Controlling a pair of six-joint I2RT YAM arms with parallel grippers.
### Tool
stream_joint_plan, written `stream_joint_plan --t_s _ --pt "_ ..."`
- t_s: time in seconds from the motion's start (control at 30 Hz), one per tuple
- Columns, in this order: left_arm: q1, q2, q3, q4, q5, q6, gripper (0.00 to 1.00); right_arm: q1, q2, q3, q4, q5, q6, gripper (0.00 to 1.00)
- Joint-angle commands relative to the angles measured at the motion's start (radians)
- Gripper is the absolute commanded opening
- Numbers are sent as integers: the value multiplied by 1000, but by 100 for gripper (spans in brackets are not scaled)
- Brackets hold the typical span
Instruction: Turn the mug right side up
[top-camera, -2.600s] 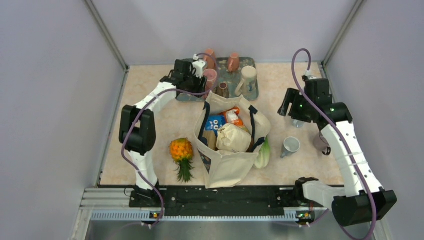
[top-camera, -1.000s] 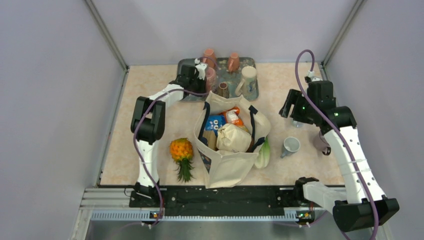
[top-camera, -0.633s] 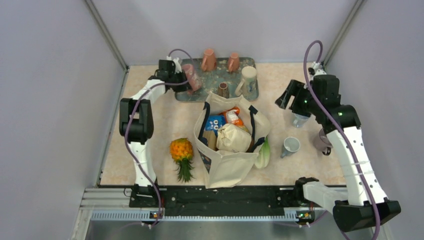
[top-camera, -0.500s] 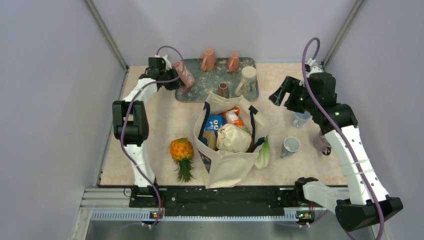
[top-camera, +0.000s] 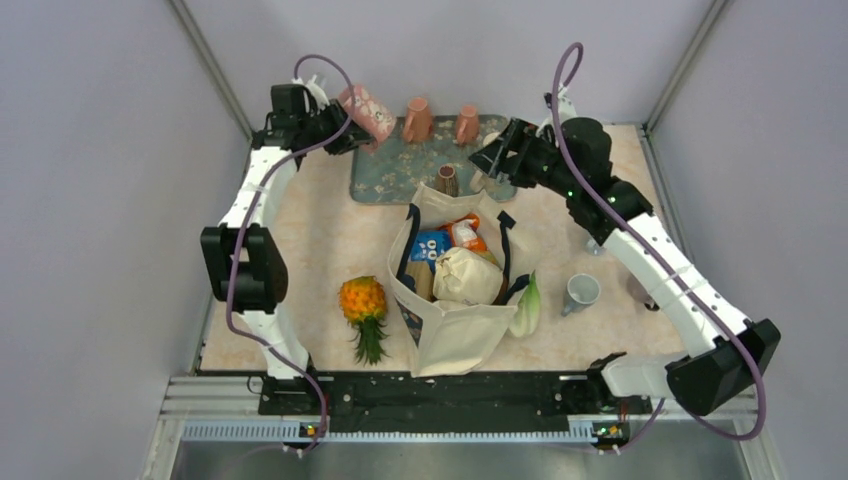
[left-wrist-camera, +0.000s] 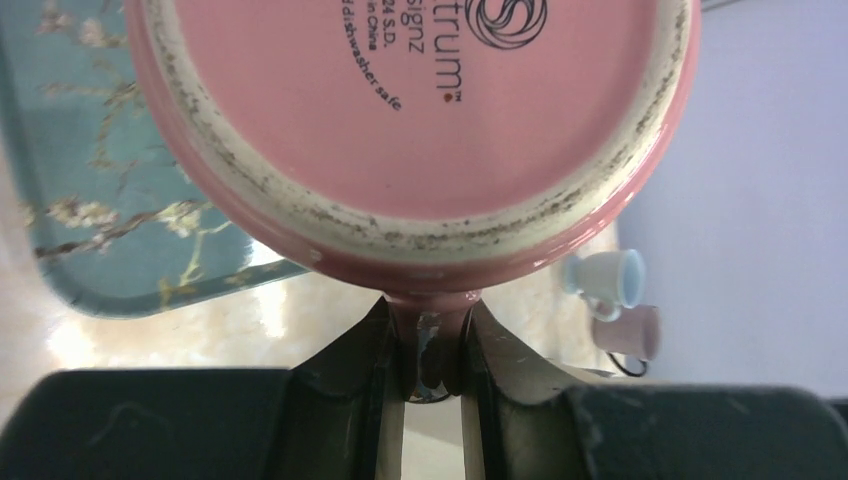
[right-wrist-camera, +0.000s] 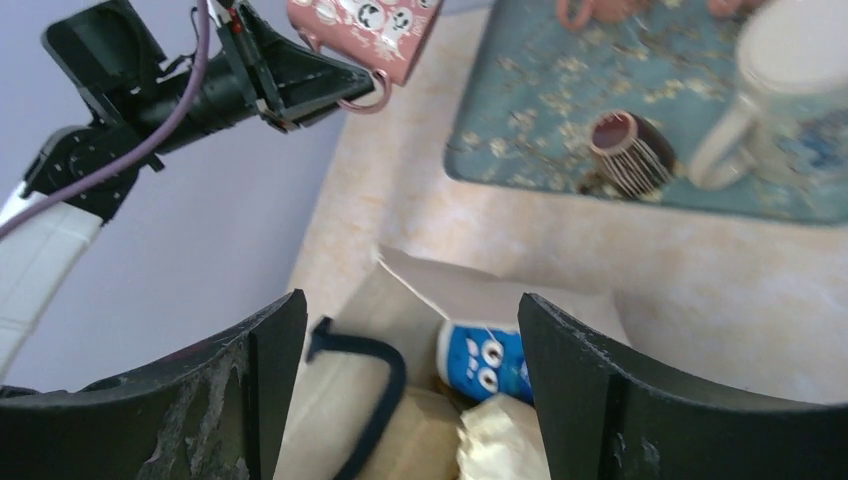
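The table (top-camera: 320, 230) in front of me bears a stuffed bag (top-camera: 455, 320) toward the middle of its near edge and a flowered tray (top-camera: 400, 175) at the middle of its far edge. The pink mug (top-camera: 366, 110) hangs in the air above the tray's far-left corner. It is tilted, with its stamped base turned toward my left wrist camera and its side patterned with little faces. My left claw (top-camera: 350, 130) pinches the mug's handle (right-wrist-camera: 372, 92), one finger pressed against each side of it. My right claw (top-camera: 487, 158) hovers over the tray's right end, spread wide and holding nothing.
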Motion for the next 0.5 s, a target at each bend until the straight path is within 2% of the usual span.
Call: stream_joint_plan --t_s 0.0,0.13,0.47 --pt "-12 -152 168 72 147 -38 0 40 60 60 323 -37 94 79" --pt "-34 -196 239 20 201 -33 0 54 139 82 476 -68 165 93" --pt "-128 -222 337 -23 292 -108 0 93 296 156 725 -106 284 94"
